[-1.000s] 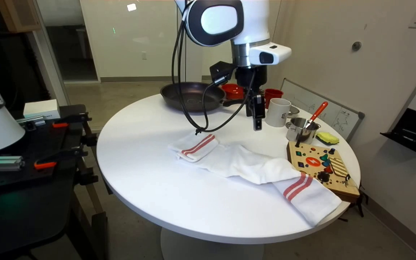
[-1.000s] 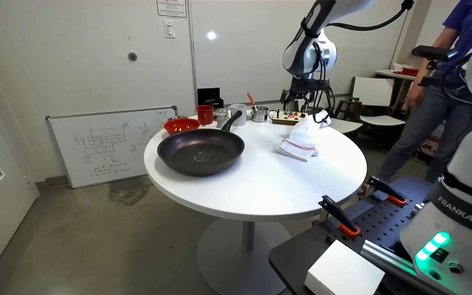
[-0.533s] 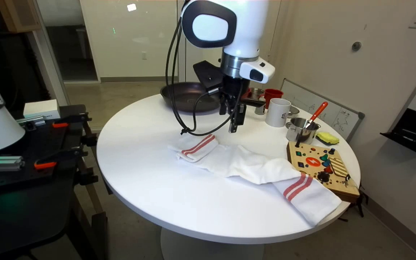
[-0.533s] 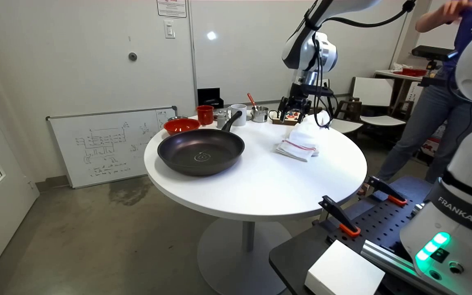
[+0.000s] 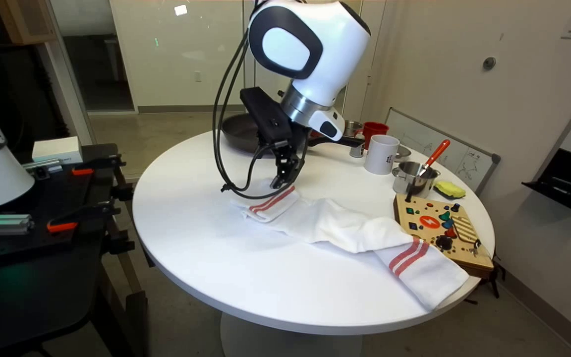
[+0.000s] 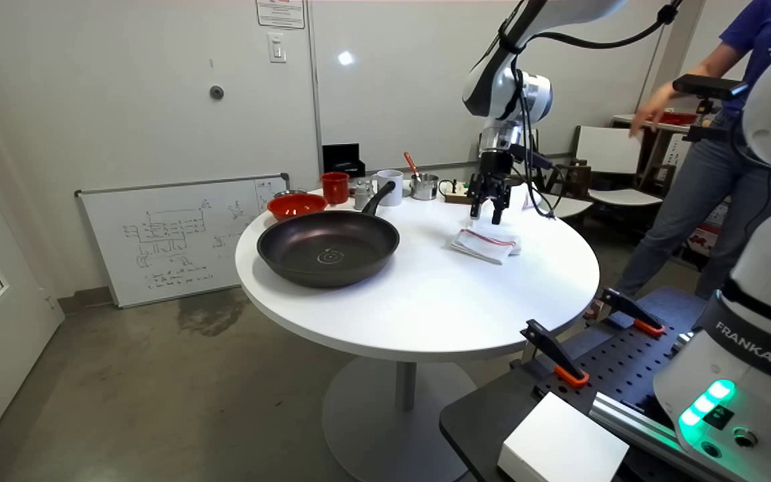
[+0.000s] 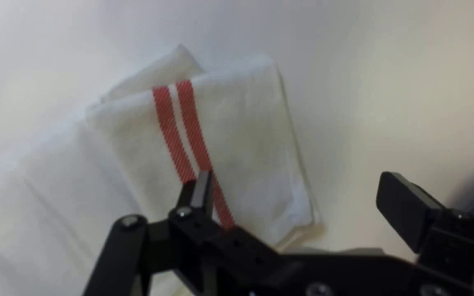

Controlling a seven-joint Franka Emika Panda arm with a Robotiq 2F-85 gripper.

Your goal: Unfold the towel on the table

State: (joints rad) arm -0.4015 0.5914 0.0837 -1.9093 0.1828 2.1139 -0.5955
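I have the tool [image 7: 296,176] with its fingers [image 7: 407,209] spread wide, holding nothing, near the folded, red-striped end of the towel [image 5: 335,225]; whether they touch it I can't tell. The towel lies rumpled across the table [image 5: 211,263], its other striped end beside the wooden board [image 5: 428,234].

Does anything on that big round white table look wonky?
Two things. The white cloth towel with red stripes is bunched in the middle instead of lying flat. And in an exterior view, one corner of the light wooden board with colourful knobs seems to poke past the edge of the round white table.
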